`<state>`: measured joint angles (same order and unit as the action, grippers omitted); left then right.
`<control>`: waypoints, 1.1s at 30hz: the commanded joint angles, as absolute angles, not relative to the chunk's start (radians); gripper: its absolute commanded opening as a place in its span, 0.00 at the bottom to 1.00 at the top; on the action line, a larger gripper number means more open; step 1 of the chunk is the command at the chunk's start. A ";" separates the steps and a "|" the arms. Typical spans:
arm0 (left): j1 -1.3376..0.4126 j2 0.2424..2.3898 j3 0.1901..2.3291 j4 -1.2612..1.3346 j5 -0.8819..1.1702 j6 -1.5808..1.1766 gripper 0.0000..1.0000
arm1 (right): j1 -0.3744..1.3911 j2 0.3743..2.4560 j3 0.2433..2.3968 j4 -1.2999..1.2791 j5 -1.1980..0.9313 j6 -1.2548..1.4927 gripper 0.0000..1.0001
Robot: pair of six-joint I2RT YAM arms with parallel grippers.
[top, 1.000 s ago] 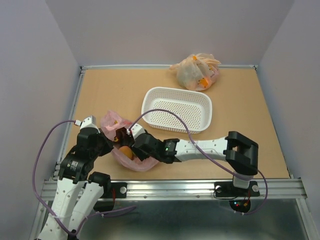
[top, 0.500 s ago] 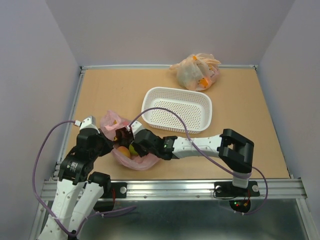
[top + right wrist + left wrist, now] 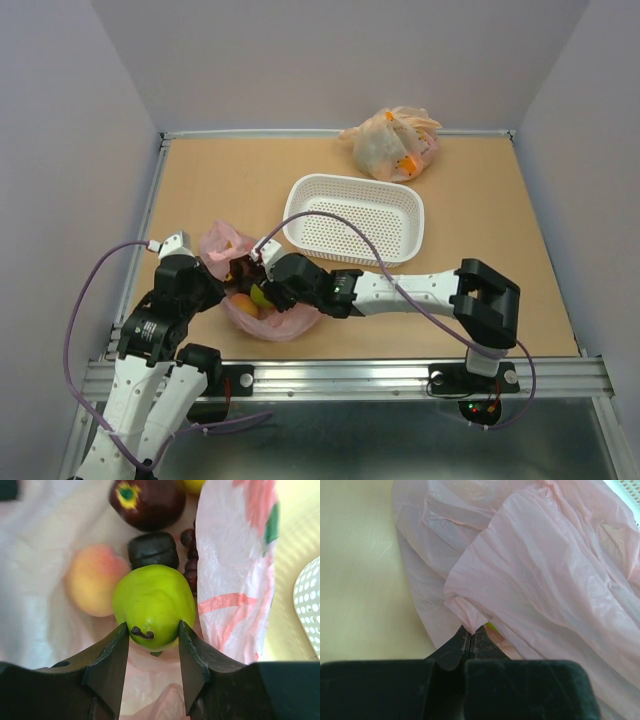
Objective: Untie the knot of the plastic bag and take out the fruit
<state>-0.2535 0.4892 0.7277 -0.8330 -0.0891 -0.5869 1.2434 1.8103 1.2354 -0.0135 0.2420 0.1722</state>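
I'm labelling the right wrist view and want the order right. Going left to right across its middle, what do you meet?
peach → green fruit → pink bag, its printed side → white basket at the right edge

From above, the right gripper (image 3: 262,290) and its arm cover most of the fruit (image 3: 246,305) in the plastic bag (image 3: 285,325). At the right wrist, the lemon (image 3: 192,484) is cut by the top edge, the grape bunch (image 3: 190,555) half behind a bag fold (a dark lump (image 3: 152,550) behind the green fruit (image 3: 152,600) defies naming).
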 commanded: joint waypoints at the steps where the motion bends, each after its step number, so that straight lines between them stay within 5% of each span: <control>1: -0.252 0.494 0.732 -0.807 -0.130 -0.600 0.00 | 1.246 1.691 1.289 0.064 0.169 0.130 0.01; 12: -0.252 0.531 0.742 -0.787 -0.184 -0.606 0.00 | 1.246 1.504 1.289 0.083 0.066 0.092 0.01; 19: -0.252 0.528 0.736 -0.776 -0.195 -0.603 0.00 | 1.224 1.424 1.212 0.083 0.450 0.015 0.01; 33: -0.250 0.476 0.729 -0.779 -0.215 -0.624 0.00 | 0.833 1.544 1.088 0.084 0.514 0.187 0.01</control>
<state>-0.2535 0.4797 0.7277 -0.8013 -0.1894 -0.6163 0.8852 1.4723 1.1076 0.0383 0.4923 0.1310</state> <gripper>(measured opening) 0.029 0.460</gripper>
